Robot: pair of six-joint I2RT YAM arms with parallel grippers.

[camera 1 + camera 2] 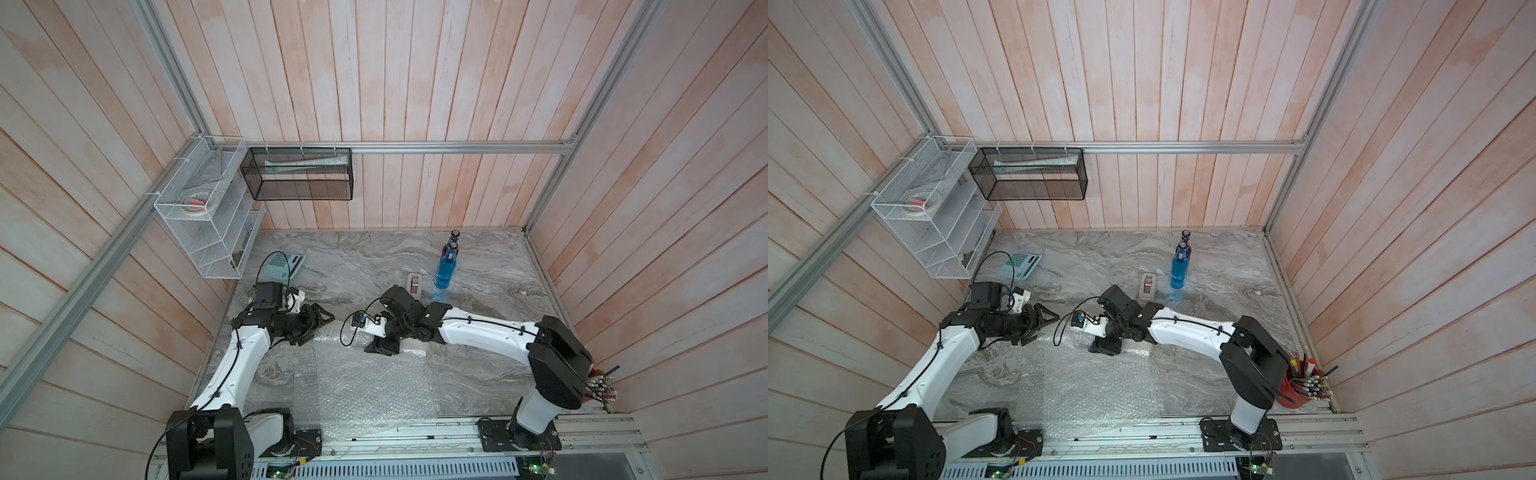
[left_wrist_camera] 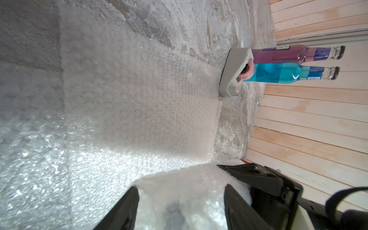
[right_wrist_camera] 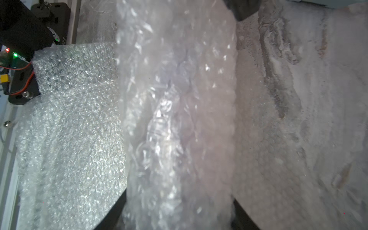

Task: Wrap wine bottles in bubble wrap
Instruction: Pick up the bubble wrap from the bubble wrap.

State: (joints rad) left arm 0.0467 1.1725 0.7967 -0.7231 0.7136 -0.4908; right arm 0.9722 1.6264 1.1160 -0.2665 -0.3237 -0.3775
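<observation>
**Roll gripped at one end, two bottles unwrapped at the back**

- Bubble wrap roll (image 3: 179, 99) sits mid-counter, spanning the gap between the two arms, along the far edge of the flat bubble wrap sheets (image 1: 374, 386). Can't tell if it rests on the sheets or hangs just above them.
- There's a faint purple tint through the wrap in the right wrist view. I can't make out a bottle inside.
- Left claw (image 2: 181, 187): partly closed, a finger on each side of one end of the roll, not yet holding it.
- Right claw (image 3: 179, 195): also partly closed, fingers straddling the roll and touching both sides, gripping the other end. It points down at the counter in both top views.
- The flat sheets overlap and cover the near-middle of the counter (image 1: 353, 257), running up to the front rail.
- Blue bottle (image 1: 444, 272) stands upright towards the back right. Purple bottle (image 1: 453, 241) stands upright just behind it, near the back wall. Both are bare and well apart from the claws.
- Grey tape dispenser (image 1: 414, 284) is just beside the blue bottle, at the far edge of the sheets.
- Calculator (image 1: 284, 266) lies at the back left. Red pen cup (image 1: 1293, 390) sits at the front right corner.
</observation>
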